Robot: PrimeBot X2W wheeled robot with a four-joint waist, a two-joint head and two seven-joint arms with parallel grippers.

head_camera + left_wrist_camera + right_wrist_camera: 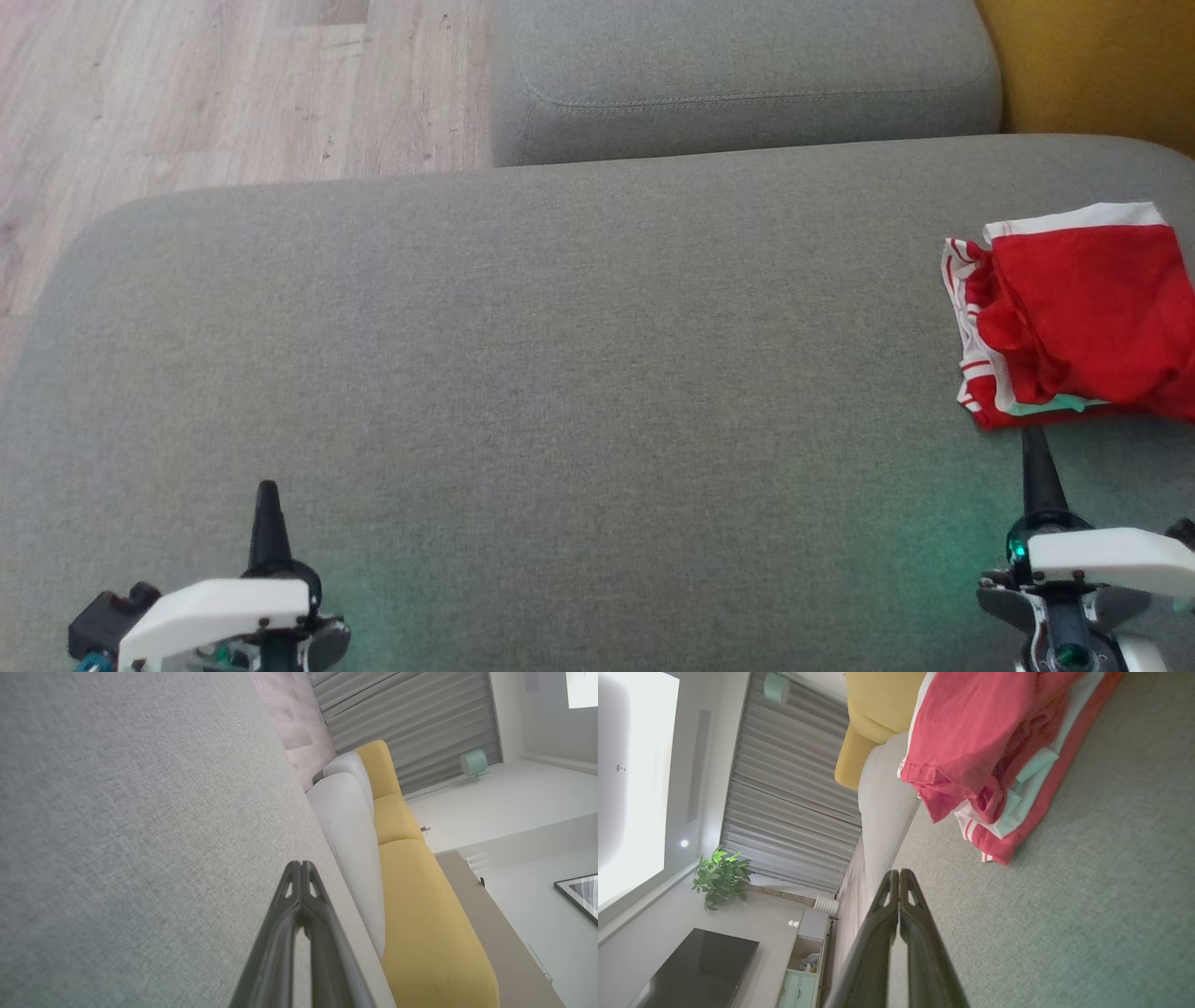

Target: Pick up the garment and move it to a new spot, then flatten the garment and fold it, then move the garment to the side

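Garment: red garment (1083,299), white bands and a pale green patch, folded at the right edge of the grey seat cushion (579,373).
Hidden: its right part is cut off in the head view; the kind of garment is unclear.
Left gripper (268,490): fingers pressed together, over bare cushion at the near-left corner.
Right gripper (1032,439): fingers pressed together, holding nothing, near the garment's front edge.

Garment (1083,308) cut off at right edge (top edge in right wrist view).
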